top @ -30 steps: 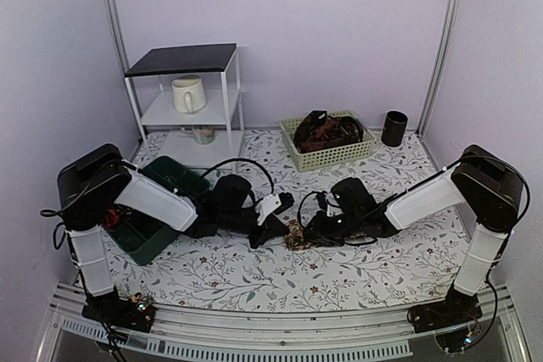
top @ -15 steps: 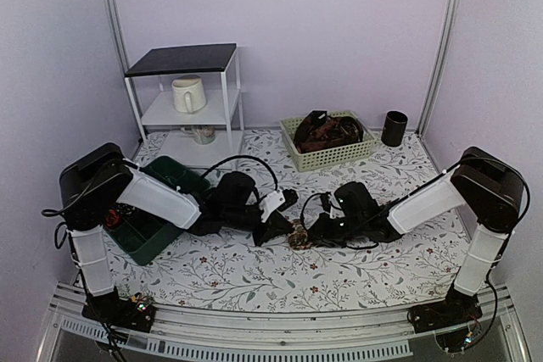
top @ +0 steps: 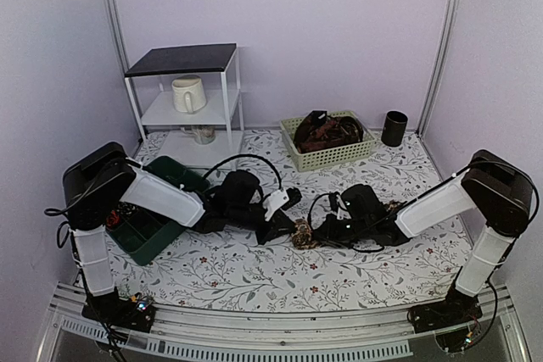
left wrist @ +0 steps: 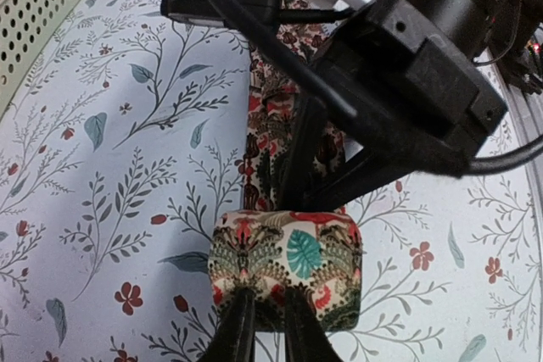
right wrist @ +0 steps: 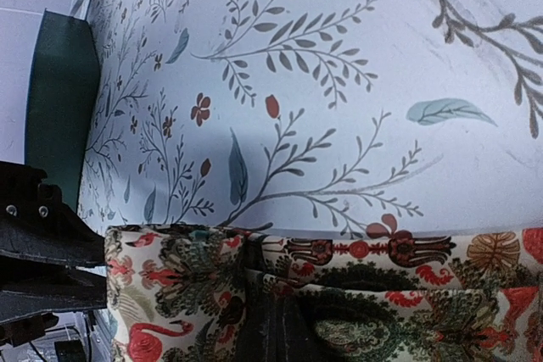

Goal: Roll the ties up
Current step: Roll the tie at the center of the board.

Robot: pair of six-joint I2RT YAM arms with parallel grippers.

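At mid-table (top: 246,281), just beyond the arm bases, we note both grippers meeting over one patterned tie (left wrist: 273,133). Its rolled end, a short fat coil (left wrist: 287,264), lies right against the left gripper (left wrist: 268,324). That gripper's two fingers stand a narrow slit apart, tips hidden at the coil's near face, and we cannot tell whether they pinch fabric. From the coil the unrolled length runs straight away from the left gripper, flat on the cloth, so the tie's long axis lies along the line joining the two grippers. The right gripper (top: 321,231) is fully closed on that flat length just past the coil, with fabric bunched at its fingers in its own wrist view. We judge the left arm nearer the coil, and any further roll must advance toward the right gripper. At the back, a basket (top: 339,158) holds more ties (top: 327,131).
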